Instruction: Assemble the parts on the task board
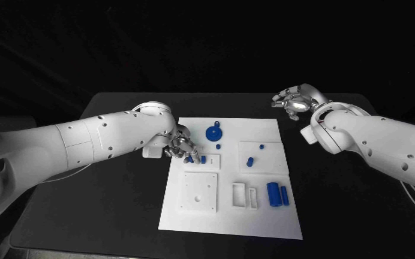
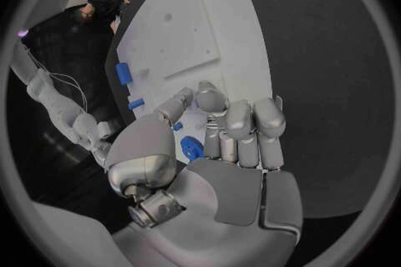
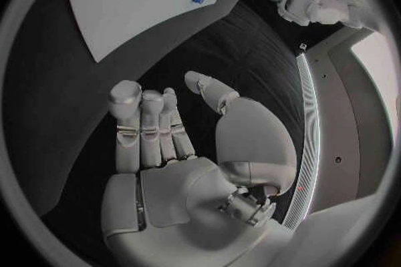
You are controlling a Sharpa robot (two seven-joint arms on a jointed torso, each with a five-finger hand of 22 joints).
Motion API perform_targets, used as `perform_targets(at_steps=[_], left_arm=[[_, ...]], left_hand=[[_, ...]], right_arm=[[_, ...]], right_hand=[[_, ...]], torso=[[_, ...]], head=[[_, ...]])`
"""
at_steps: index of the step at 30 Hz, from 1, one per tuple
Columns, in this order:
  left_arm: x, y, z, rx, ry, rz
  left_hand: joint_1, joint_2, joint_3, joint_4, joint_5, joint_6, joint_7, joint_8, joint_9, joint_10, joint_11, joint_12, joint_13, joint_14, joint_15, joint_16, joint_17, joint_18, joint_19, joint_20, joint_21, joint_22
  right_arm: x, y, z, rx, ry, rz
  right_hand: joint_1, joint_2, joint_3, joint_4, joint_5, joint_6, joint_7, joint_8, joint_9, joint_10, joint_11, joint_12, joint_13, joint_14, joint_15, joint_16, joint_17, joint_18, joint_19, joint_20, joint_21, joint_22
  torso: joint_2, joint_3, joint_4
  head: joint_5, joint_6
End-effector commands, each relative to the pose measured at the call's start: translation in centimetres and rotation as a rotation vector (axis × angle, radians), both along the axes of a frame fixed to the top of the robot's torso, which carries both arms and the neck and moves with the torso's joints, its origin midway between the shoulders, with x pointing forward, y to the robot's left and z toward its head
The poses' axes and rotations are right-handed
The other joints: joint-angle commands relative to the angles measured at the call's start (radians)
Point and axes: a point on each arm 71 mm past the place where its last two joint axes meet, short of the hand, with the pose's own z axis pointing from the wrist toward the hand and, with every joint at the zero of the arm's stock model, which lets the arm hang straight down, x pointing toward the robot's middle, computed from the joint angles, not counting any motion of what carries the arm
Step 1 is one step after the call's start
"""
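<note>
Silver left hand (image 1: pixel 177 147) hovers over flat white task board (image 1: pixel 259 217).

Robotics lab, test bench setup.
Black table (image 1: pixel 104 211) against a dark backdrop, white task board (image 1: pixel 259 223) with small blue parts (image 1: pixel 274 193) laid out, two white robot arms (image 1: pixel 95 139) reaching in.

The left hand (image 1: pixel 177 146) covers the board's (image 1: pixel 259 223) far-left edge, and its fingertips hide part of the small blue parts (image 1: pixel 195 159) beside them; whether it touches one is too small to tell. In the right wrist view the board (image 3: pixel 125 7) is cut off at the rim. The tiny parts (image 1: pixel 218 146) mid-board look like blue pegs.
</note>
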Motion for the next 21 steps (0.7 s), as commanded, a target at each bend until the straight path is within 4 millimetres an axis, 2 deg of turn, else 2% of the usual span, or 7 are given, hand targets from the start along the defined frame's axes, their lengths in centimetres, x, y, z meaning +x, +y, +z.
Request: perform_targets(at_steps=[1,7,14,21], left_arm=[[0.06,0.50,-0.38,0.030,-0.001,0.009],[0.09,0.57,-0.32,0.027,-0.006,0.011],[0.05,0.49,-0.31,0.020,-0.003,0.008],[-0.07,0.34,-0.31,0.019,-0.002,0.004]], left_hand=[[-0.001,-0.016,0.003,0.003,-0.005,-0.003,0.008,-0.004,0.002,-0.006,0.000,-0.005,0.002,-0.004,-0.007,-0.005,0.000,0.108,-0.007,-0.025,0.000,-0.002],[-0.001,-0.043,0.014,0.027,-0.005,-0.003,0.008,-0.008,0.009,-0.007,0.001,-0.005,0.003,-0.004,-0.008,-0.006,-0.001,0.109,-0.006,-0.025,-0.001,-0.005],[0.003,-0.061,0.022,0.044,-0.005,-0.003,0.009,-0.011,0.014,-0.008,0.001,-0.006,0.005,-0.004,-0.008,-0.006,-0.001,0.109,-0.004,-0.025,-0.001,-0.007],[0.006,-0.064,0.024,0.050,-0.005,-0.004,0.009,-0.012,0.016,-0.009,0.002,-0.006,0.006,-0.005,-0.008,-0.006,-0.002,0.110,-0.004,-0.025,-0.001,-0.008]], right_arm=[[-0.03,0.09,0.00,-0.005,-0.003,0.012],[-0.03,0.04,0.00,-0.006,-0.004,0.010],[-0.04,0.05,-0.02,-0.006,-0.003,0.011],[-0.05,0.06,-0.05,-0.006,-0.003,0.011]], right_hand=[[0.001,0.003,0.001,-0.003,0.006,-0.001,0.005,-0.005,0.002,-0.004,0.000,0.006,-0.002,-0.008,0.000,0.007,-0.002,0.168,0.001,-0.008,-0.005,0.001],[0.001,0.003,0.001,-0.003,0.006,-0.001,0.006,-0.005,0.002,-0.004,0.000,0.006,-0.002,-0.008,0.000,0.007,-0.002,0.168,0.001,-0.008,-0.005,0.001],[0.001,0.003,0.001,-0.003,0.006,-0.001,0.006,-0.006,0.002,-0.004,0.000,0.006,-0.002,-0.008,0.000,0.007,-0.002,0.168,0.002,-0.008,-0.005,0.001],[0.001,0.003,0.001,-0.004,0.006,-0.001,0.006,-0.006,0.002,-0.004,0.000,0.006,-0.002,-0.008,0.000,0.007,-0.002,0.168,0.002,-0.008,-0.006,0.001]], torso=[[0.000,-0.0002,-0.0003],[-0.001,-0.0005,0.0002],[-0.001,-0.0006,0.0008],[-0.001,-0.0010,0.0006]], head=[[-0.001,-0.001],[-0.001,-0.001],[-0.002,-0.001],[-0.002,-0.002]])
